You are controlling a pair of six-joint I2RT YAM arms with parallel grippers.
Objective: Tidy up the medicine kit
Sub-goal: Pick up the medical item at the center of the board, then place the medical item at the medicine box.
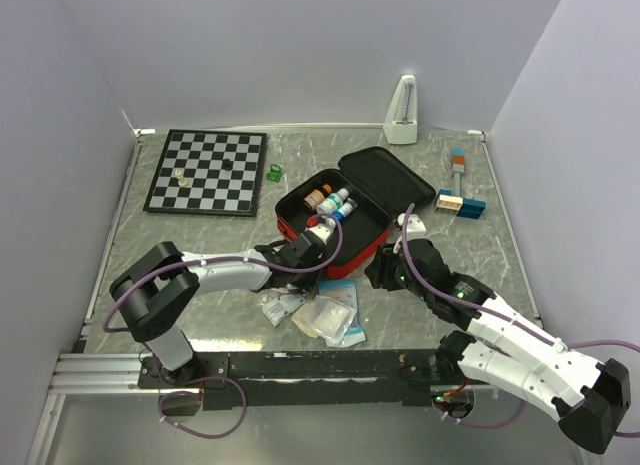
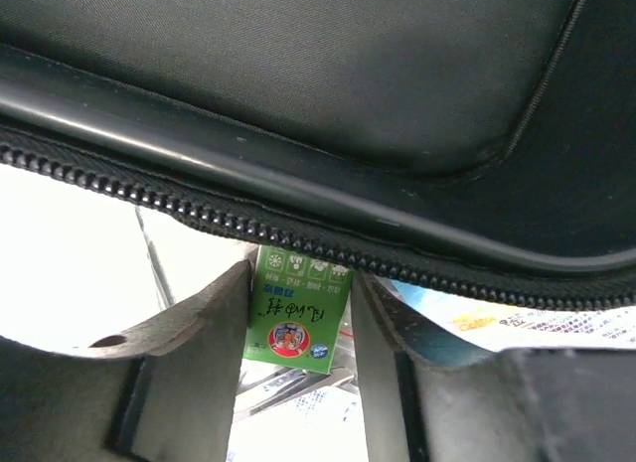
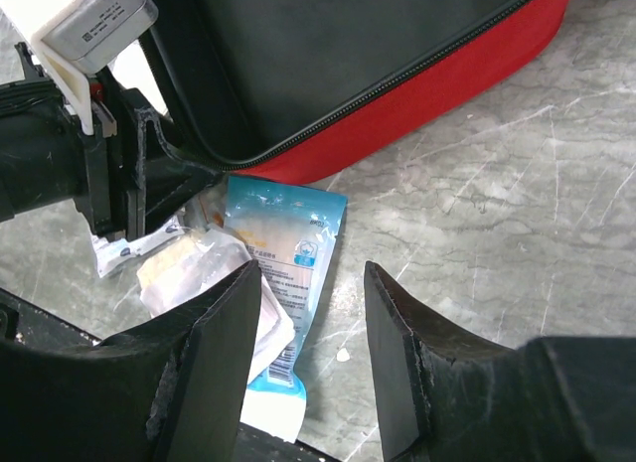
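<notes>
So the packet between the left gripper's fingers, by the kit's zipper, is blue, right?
No, it's green, not blue. The left wrist view shows the green packet between the fingers of the left gripper, by the zipper of the medicine kit.

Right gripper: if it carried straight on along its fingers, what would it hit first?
Probably the blue-and-white packet on the table, just ahead of the right gripper; depth is unclear.

Robotics lab test cell: grey marbled table (image 1: 200,235) boxed in by plain white panels (image 1: 300,45), left arm (image 1: 215,273) and right arm (image 1: 510,335) bolted to a metal rail (image 1: 100,370), purple cables (image 1: 225,410) trailing, mismatched props: chessboard (image 1: 208,171), metronome (image 1: 402,111), medicine kit (image 1: 385,180).
</notes>
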